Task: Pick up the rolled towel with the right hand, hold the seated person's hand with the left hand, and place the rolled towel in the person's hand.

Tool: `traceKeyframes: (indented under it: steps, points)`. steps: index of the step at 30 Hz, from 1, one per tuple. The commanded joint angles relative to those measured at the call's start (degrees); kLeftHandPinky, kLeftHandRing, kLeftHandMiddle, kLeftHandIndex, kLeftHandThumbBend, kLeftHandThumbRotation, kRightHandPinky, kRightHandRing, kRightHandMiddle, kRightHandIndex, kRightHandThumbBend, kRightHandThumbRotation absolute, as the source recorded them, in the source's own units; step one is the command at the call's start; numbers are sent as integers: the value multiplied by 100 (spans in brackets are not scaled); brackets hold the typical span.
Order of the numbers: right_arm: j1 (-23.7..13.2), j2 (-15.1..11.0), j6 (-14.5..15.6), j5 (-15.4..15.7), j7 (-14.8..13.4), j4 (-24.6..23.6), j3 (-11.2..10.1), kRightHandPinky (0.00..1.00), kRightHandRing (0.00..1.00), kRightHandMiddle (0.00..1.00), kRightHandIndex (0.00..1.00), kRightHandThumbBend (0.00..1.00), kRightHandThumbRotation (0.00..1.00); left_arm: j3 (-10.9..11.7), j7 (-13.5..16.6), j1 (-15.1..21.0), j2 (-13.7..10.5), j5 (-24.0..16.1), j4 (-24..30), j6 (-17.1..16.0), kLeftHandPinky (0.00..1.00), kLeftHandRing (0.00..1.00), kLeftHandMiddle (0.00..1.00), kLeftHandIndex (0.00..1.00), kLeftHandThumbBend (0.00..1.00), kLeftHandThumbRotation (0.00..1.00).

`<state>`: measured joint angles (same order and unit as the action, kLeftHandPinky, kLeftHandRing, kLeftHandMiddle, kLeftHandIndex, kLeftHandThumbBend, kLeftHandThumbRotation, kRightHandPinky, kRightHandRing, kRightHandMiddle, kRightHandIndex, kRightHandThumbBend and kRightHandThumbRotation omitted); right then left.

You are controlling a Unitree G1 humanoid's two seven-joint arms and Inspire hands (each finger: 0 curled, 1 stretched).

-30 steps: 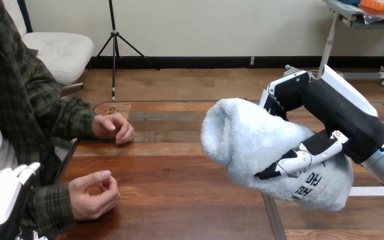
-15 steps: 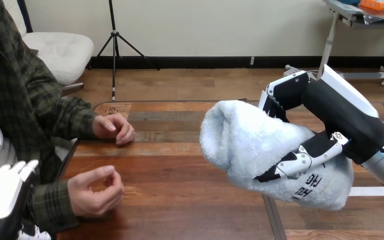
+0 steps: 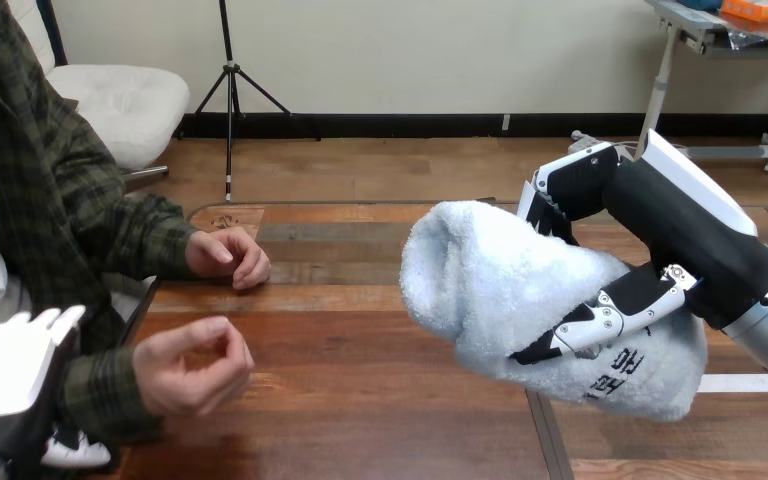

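Seen from the table's (image 3: 360,390) centre, the rolled towel (image 3: 500,290) sits at three o'clock in the right hand (image 3: 665,225), fingers behind it, thumb in front, above the tabletop. The person's farther hand (image 3: 228,257) lies on the table at ten o'clock and the person's nearer hand (image 3: 192,365) at eight, both well apart from the towel. The left hand (image 3: 5,375) is at the nearer hand's nine o'clock, beside its sleeve.

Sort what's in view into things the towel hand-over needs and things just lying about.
For the job:
towel, gripped in the curled fingers of the right hand
left hand, open, not touching anything
the person's nearer hand, probably the one to hold

Just there:
the person's farther hand, resting on the table
pale strip on the table's right side
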<state>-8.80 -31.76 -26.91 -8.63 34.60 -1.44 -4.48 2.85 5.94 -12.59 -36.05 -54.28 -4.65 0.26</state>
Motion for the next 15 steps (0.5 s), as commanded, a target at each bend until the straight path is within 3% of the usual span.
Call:
traceKeyframes:
  steps: [1,15]
  points:
    - [-313,-34,-66,-152,-54,-15,-207,10,15,22,27,75,0,-333,63,463,-59,-18,-406,-16,87,91,90,89,100,22]
    - [-421,-12,-309,-360,96,117,-207,9,14,21,25,74,0,-695,-204,955,-101,-40,-697,108,86,85,84,84,100,17]
